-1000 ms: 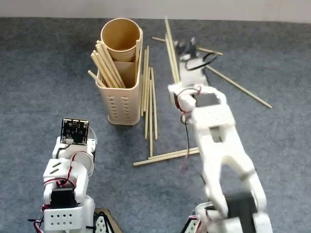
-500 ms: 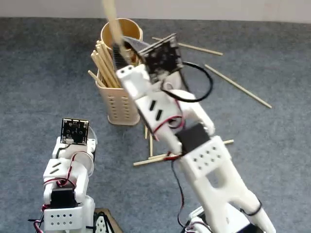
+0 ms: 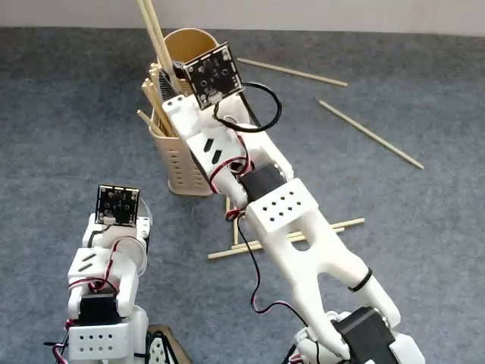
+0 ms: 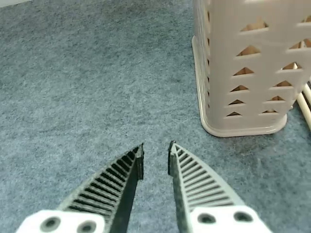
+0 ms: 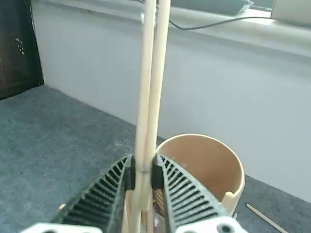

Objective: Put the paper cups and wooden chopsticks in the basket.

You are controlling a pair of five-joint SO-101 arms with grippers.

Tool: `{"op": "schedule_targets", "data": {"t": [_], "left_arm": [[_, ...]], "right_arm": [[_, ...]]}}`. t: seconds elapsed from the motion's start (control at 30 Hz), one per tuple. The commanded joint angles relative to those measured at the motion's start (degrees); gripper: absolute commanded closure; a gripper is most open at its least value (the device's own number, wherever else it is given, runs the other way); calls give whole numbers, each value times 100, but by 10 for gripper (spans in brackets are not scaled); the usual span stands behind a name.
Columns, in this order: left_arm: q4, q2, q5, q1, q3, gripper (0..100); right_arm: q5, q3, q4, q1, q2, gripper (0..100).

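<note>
The right claw [image 5: 143, 171] is clamped on a pair of chopsticks [image 5: 151, 73] that stand nearly upright, their tops running off the upper left of the high view, directly over the basket [image 3: 184, 163]. The basket stands upper left of centre on the grey tabletop [image 3: 61, 98]; stacked paper cups [image 3: 189, 47] fill its far compartment and a bundle of chopsticks [image 3: 154, 102] leans in the near one. Loose chopsticks [image 3: 292, 71] lie at upper right, others at centre beneath the right arm. The left claw [image 4: 155, 154] hovers low at lower left, near the basket, its jaws slightly parted around nothing.
</note>
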Motion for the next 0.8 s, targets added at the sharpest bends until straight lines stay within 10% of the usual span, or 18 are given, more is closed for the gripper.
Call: {"op": "schedule_targets", "data": {"t": [0.0,0.37,0.63,0.77], "left_arm": [[-88,-22,-97,75,-22,886],[-88,-22,-97,75,-22,886],[-88,-22,-97,66,-22,886],[-88,-22,-97,66,-31,886]], "right_arm": [[-35,-295,-84,-22,-40,914],[0,-321,198,-13,-57,836],[44,-1244,4655,690,-1244,836],[1204,-1095,6571,971,-1385,836]]}}
